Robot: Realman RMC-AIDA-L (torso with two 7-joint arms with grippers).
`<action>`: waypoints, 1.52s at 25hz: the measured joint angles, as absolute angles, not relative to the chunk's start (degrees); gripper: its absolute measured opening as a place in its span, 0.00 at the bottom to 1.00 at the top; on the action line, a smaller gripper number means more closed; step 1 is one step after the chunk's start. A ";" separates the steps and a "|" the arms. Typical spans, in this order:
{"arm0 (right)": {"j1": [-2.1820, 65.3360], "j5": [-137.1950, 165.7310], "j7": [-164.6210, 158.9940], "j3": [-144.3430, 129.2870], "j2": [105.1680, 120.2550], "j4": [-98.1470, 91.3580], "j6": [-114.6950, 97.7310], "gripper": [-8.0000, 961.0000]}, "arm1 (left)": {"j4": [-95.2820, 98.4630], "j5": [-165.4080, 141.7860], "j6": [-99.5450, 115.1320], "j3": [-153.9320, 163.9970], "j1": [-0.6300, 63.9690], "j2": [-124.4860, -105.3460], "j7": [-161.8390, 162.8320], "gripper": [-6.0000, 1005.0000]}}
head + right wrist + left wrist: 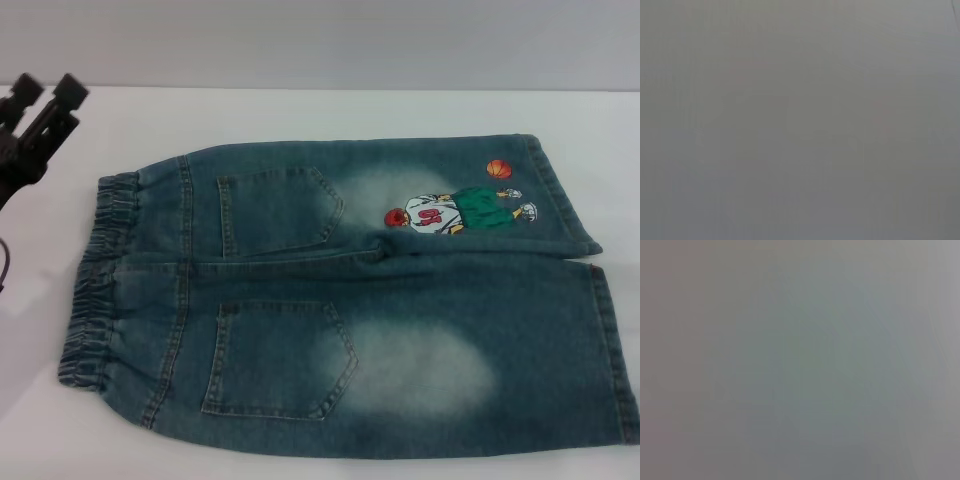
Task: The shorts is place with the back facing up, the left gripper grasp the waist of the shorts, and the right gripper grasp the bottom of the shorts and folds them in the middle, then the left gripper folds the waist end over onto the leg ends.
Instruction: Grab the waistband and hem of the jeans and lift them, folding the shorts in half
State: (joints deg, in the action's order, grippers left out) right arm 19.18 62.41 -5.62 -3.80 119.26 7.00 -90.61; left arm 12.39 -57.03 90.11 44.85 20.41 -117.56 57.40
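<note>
- Shorts lie flat on the white counter, back side up, both patch pockets showing; waist to the robot's left, legs to its right.
- Elastic waistband is gathered, running along the left edge of the garment; a strip of bare counter lies between it and the left border of the head view.
- Leg ends: far leg hem is angled, with open counter beyond it on the right; near leg hem sits almost at the right border of the view, very little visible margin there.
- Embroidered basketball player with orange ball sits on the far leg, close to that hem.
- Near edge of the shorts runs close to the bottom of the view; a broader patch of counter shows at the lower left corner.
- Far side: wide band of bare counter between the shorts' far edge and the counter's back edge.
- Left pincer is at the far left, above the counter, apart from the waistband, fingers spread, nothing held.
- Right pincer does not show in the head view.
- Both wrist views are a featureless grey blur; nothing readable.
</note>
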 joint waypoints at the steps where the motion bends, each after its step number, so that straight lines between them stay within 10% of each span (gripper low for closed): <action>1: 19.14 62.40 -5.62 -3.81 119.27 7.04 -90.61 0.71 | 15.92 -60.06 90.24 44.85 20.43 -117.51 62.41 0.84; 10: 18.78 62.41 -5.63 -3.69 119.26 7.12 -90.61 0.71 | 26.39 -71.09 91.44 44.83 20.97 -116.92 77.01 0.84; 21: 18.81 62.40 -5.63 -3.69 119.18 6.70 -90.20 0.71 | 37.92 -96.08 101.51 44.81 20.84 -111.06 98.42 0.84; 38: 20.08 62.40 -5.63 -3.69 119.11 6.40 -88.39 0.71 | 39.41 -121.72 96.73 35.78 16.53 -111.02 102.01 0.84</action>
State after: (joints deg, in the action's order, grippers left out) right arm 20.08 62.40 -5.63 -3.69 119.11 6.40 -88.39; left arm 39.41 -121.72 96.73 35.79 16.53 -111.02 102.01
